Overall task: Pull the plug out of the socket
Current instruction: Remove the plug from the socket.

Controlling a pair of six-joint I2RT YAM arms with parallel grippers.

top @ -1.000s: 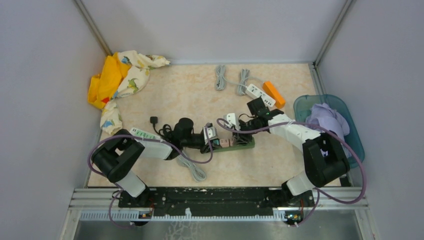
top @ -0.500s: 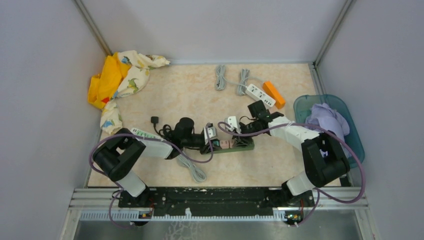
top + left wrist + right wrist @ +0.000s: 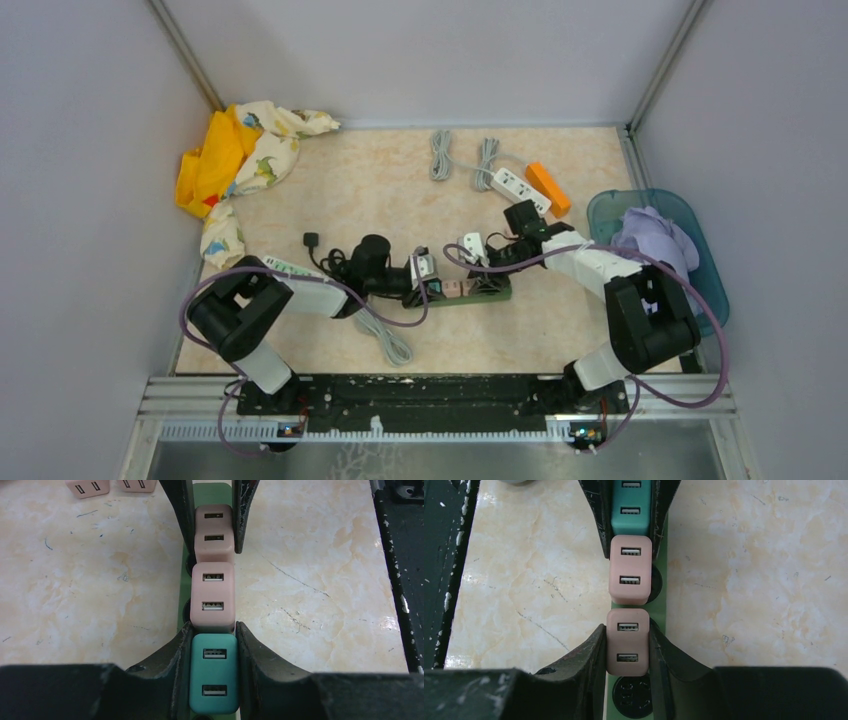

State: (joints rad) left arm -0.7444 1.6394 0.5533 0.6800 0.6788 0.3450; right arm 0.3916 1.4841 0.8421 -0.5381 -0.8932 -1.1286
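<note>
A green socket strip (image 3: 478, 291) lies mid-table with three plugs in a row. My left gripper (image 3: 425, 283) is shut on the teal plug (image 3: 214, 672) at the strip's left end; its fingers (image 3: 176, 652) press both sides. My right gripper (image 3: 492, 268) is shut on the pink plug (image 3: 627, 642) at the right end of the row. A second pink plug (image 3: 213, 595) sits between them, untouched. All three plugs still sit against the strip (image 3: 660, 555). One bare socket (image 3: 634, 696) shows just behind the right gripper's plug.
Two loose pale plugs (image 3: 110, 486) lie on the table beyond the strip. A white power strip (image 3: 520, 187), an orange block (image 3: 548, 188) and coiled grey cables (image 3: 440, 155) are at the back. A teal bin (image 3: 700, 270) stands right, crumpled cloth (image 3: 240, 160) back left, a grey cable (image 3: 385, 340) near.
The right gripper and the strip's right end have shifted slightly rightward and toward the near edge. Both grips are unchanged.
</note>
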